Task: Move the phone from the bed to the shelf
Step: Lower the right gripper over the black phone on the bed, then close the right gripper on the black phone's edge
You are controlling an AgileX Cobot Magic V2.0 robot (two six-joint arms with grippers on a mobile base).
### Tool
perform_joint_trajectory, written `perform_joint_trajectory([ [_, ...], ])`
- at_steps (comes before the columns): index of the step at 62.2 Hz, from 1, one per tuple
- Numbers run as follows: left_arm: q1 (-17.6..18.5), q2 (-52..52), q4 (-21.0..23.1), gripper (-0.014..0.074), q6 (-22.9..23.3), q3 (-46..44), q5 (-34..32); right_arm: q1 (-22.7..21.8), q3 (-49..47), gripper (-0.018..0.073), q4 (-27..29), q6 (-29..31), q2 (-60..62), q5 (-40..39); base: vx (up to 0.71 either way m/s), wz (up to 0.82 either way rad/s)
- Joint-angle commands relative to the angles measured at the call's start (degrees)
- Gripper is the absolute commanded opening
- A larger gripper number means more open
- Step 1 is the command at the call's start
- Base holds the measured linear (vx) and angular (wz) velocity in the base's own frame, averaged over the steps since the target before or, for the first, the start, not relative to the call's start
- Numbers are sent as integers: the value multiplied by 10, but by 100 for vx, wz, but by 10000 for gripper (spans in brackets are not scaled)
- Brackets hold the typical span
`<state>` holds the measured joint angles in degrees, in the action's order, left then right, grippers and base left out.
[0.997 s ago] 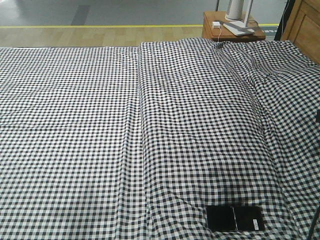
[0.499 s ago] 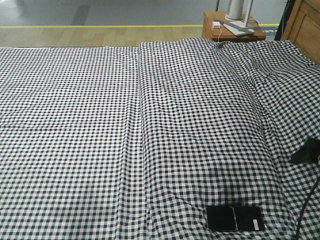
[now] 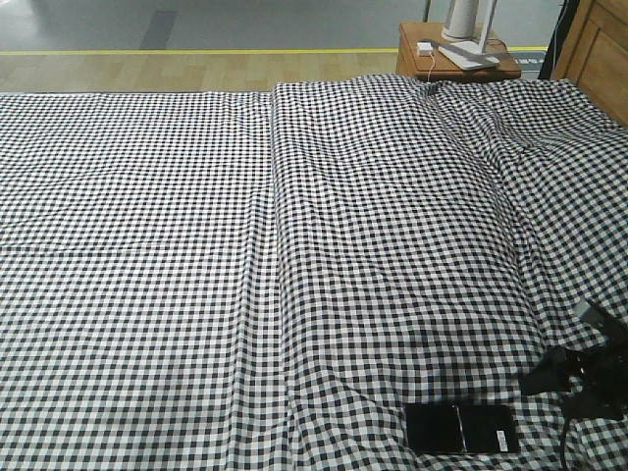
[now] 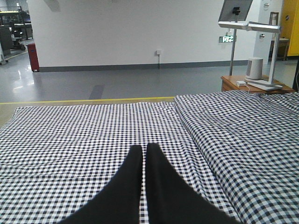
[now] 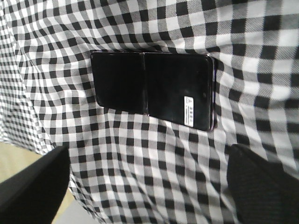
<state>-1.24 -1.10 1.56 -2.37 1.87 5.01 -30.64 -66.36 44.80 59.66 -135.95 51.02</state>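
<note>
Bright, even, diffuse light falls on the bed (image 3: 147, 245); its folds throw only soft shadows, with one darker smudge near the front right edge; the polished floor (image 4: 28, 79) shows pale glare in the left wrist view; the left gripper (image 4: 144, 151) and right gripper (image 5: 147, 158) are blurred black shapes; the phone (image 5: 152, 88) looks fairly sharp.

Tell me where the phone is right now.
In the front view the phone lies flat on the bed near the picture's bottom edge, right of centre, with the right gripper close beside it, not touching.
</note>
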Motion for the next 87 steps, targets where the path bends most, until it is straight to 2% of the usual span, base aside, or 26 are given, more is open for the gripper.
perform_joint_trajectory([
  [1, -2, -4, 6, 1, 5, -14, -41, -3, -45, 629, 15, 10, -10, 47, 0, 0],
  [14, -2, -4, 6, 1, 5, -14, -41, -3, -112, 617, 31, 26, -83, 107, 0, 0],
  [30, -2, -4, 6, 1, 5, -14, -41, -3, -163, 605, 31, 32, -140, 118, 0, 0],
  [45, -2, -4, 6, 1, 5, -14, -41, -3, -172, 596, 57, 69, -177, 138, 0, 0],
  [67, -2, -4, 6, 1, 5, -14, -41, -3, -172, 595, 68, 104, -224, 123, 0, 0],
  [87, -2, -4, 6, 1, 5, -14, -41, -3, -172, 595, 164, 156, -248, 179, 0, 0],
])
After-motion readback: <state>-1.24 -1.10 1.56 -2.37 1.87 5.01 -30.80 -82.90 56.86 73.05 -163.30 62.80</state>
